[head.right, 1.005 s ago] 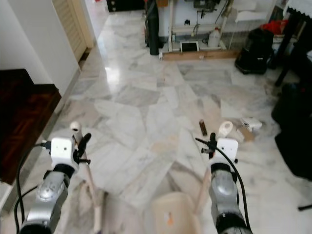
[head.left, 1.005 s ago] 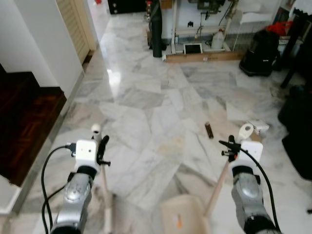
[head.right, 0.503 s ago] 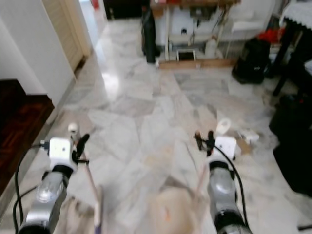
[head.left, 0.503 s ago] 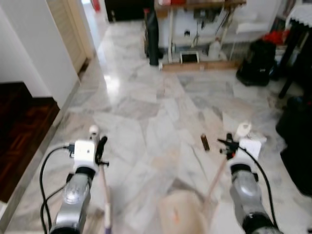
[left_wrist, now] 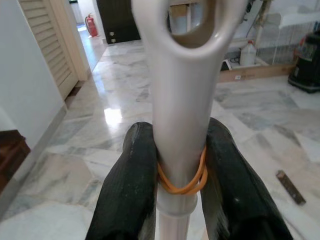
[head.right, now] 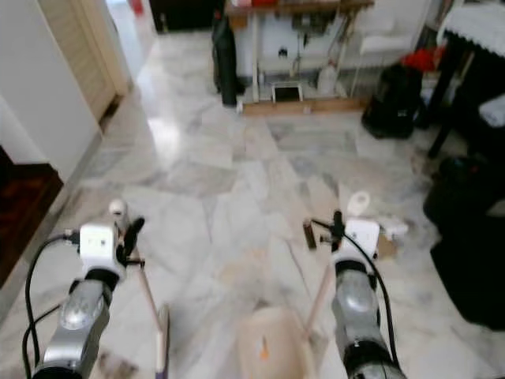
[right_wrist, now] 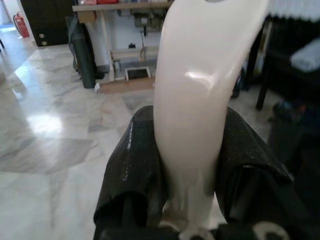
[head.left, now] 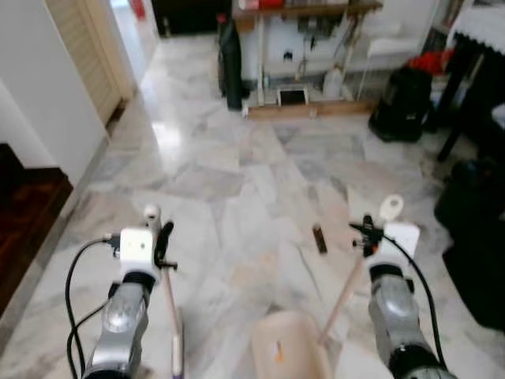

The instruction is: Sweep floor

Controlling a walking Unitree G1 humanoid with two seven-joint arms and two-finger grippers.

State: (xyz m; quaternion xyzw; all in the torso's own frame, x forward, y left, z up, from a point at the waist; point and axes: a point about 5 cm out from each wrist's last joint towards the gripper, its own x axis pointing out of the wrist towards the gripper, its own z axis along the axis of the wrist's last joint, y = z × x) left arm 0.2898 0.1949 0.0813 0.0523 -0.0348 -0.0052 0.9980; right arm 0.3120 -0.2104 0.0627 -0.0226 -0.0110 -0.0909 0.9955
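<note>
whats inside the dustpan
Inside the dustpan, one small orange speck lies on the beige pan floor; otherwise it looks bare. Its near end runs off the head views, so that part can't be checked. The right gripper holds its handle.

Left tool (left_wrist: 181, 165) clamped on pale broom handle (left_wrist: 182, 100), orange rubber band (left_wrist: 181, 184) around it; marble floor (left_wrist: 90, 130) beyond

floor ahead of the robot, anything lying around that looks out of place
Yes. A small dark brown object lies loose on the bare marble floor, just left of the right hand; what it is cannot be made out. A crumpled white scrap sits beside that hand too. Both look like litter.
</note>
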